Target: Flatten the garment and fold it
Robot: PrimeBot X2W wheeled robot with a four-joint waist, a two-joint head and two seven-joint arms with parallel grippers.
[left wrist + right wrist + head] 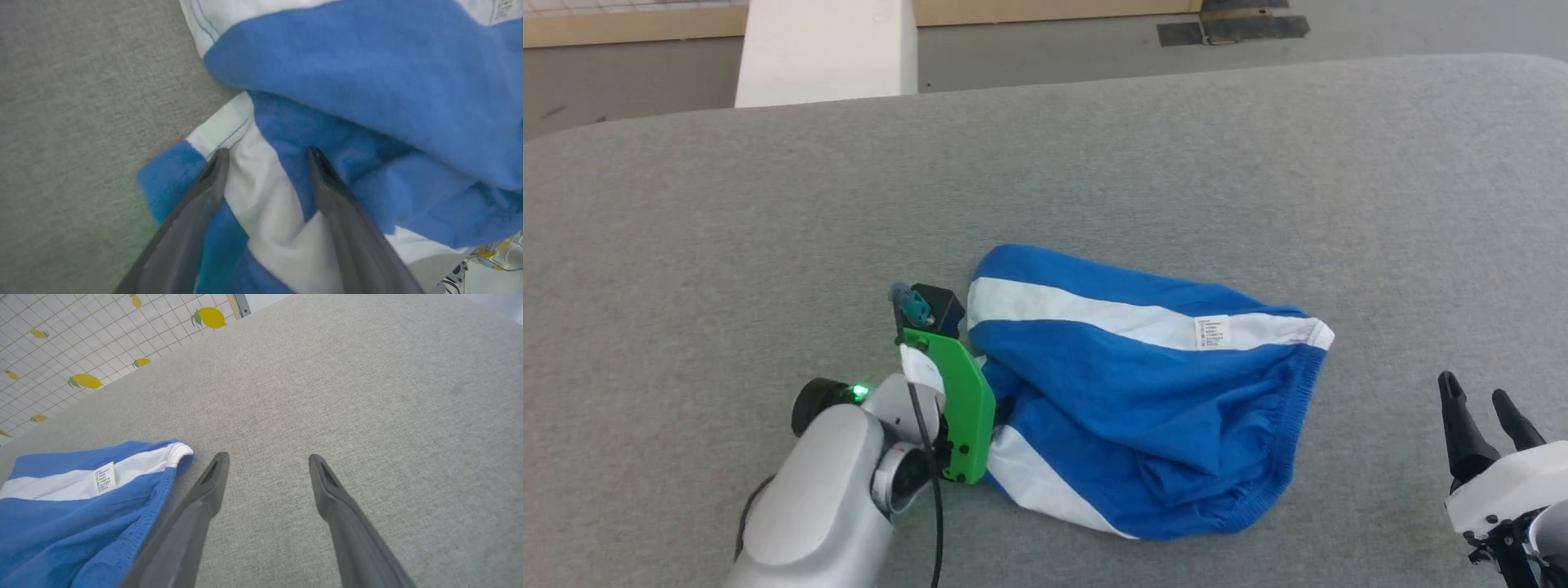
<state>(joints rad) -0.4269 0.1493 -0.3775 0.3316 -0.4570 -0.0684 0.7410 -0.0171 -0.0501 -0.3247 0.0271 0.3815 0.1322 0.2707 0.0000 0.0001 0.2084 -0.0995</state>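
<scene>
The garment (1143, 392) lies crumpled near the middle of the table (686, 245), a soft, bright blue knit bunched into a lopsided pouch shape and not spread flat. A broad white stripe (1094, 314) runs diagonally across its upper part, and a second white band (1033, 482) crosses its lower left edge. A small white printed label (1211, 332) sits on the upper stripe close to the waistband (1298, 425), a gathered, finely puckered elastic edge that curves down the garment's right side. The table is covered in grey woven cloth with a fine, heathered grain, and its far corners are rounded. The left tool (265, 153) is at the garment's left edge, its two long, dark, tapered fingers standing apart and straddling the white band, where thin lines of blue stitching follow the hem; a thick blue fold drapes just past the tips. Whether the tips press into the cloth cannot be told. In the head view a bright green plastic bracket (964, 408) and a smooth, rounded silver forearm (825, 490) cover those fingers. The right tool (1472, 390) hangs to the right of the garment over bare table, its fingers spread and holding nothing; in its wrist view the waistband's white-tipped corner lies just beside one finger. Past the table's edge there is a white gridded surface printed with yellow lemons (86, 380).
</scene>
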